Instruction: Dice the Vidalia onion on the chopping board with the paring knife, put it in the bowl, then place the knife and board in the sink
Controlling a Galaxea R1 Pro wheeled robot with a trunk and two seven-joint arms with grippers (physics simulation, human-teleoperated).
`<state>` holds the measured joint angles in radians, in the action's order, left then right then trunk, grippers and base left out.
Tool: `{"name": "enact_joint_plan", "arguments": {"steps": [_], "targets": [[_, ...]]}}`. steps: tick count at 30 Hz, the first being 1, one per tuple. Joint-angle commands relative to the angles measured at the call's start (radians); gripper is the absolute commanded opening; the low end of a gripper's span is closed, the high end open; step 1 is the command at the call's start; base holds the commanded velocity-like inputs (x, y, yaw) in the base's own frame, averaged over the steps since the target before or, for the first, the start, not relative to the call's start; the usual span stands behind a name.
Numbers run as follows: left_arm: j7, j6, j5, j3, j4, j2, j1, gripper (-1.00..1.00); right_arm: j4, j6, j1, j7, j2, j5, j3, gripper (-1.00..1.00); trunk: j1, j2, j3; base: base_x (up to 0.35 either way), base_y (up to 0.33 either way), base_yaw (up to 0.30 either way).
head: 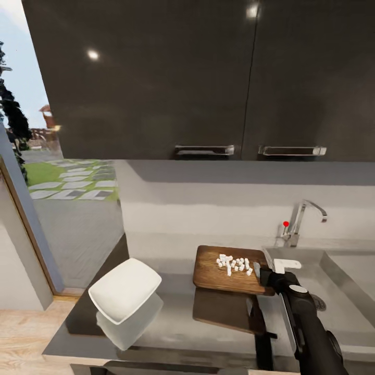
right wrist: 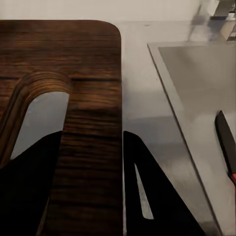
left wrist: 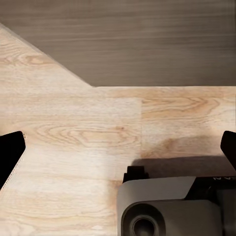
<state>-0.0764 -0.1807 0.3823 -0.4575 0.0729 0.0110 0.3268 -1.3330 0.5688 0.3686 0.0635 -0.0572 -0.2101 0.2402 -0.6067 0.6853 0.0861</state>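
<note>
My right pincer: closed across the handle end of the chopping board. In my right wrist view one finger sits in the slot hole and the other outside the board's edge, the wood strip pinched between them, so I am holding the board.
My left pincer: wide apart, nothing between the tips, hanging low over the wooden floor beside my own base.
Board: about level, the whole of it lifted off the countertop, with its reflection showing below it.
Diced onion: a loose heap of white bits near the middle of the board, none in the bowl yet as far as I can see.
Bowl: white, well apart to my left near the counter's corner, standing upright.
Paring knife: already lying inside the sink, seen from my right wrist, blade dark and a bit of red handle at the frame's edge.
Tap: behind the sink, red knob beside it.
Step in hand, as I judge it: carry the board to the bowl and tip the onion in.
How to do it well: keep the board near level while travelling, move slowly so no bits roll off, bring the far edge over the bowl before tilting, and keep my grip firm on the narrow strip so the board does not pivot.
Risk: the bowl may shift if touched.
</note>
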Motion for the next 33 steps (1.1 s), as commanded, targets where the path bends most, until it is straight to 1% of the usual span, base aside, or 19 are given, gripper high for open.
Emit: {"name": "enact_joint_plan", "arguments": {"steps": [1,11,33], "targets": [[0.000,-0.006,0.007,-0.009,0.004,0.001,0.002,1.00,-0.002,0.005,0.001,0.007,-0.001,-0.009,0.002,-1.00,0.000,0.002,0.000,0.000,0.277,0.000],[0.000,-0.005,0.007,-0.009,0.004,0.001,0.002,1.00,-0.002,0.005,0.001,0.007,-0.002,-0.009,0.002,-1.00,0.000,0.002,-0.015,-0.006,0.280,0.000],[0.000,-0.005,0.007,-0.008,0.004,0.001,0.002,1.00,-0.002,0.005,0.001,0.007,-0.003,-0.008,0.002,-1.00,0.000,0.002,-0.048,-0.086,0.259,0.000]]}}
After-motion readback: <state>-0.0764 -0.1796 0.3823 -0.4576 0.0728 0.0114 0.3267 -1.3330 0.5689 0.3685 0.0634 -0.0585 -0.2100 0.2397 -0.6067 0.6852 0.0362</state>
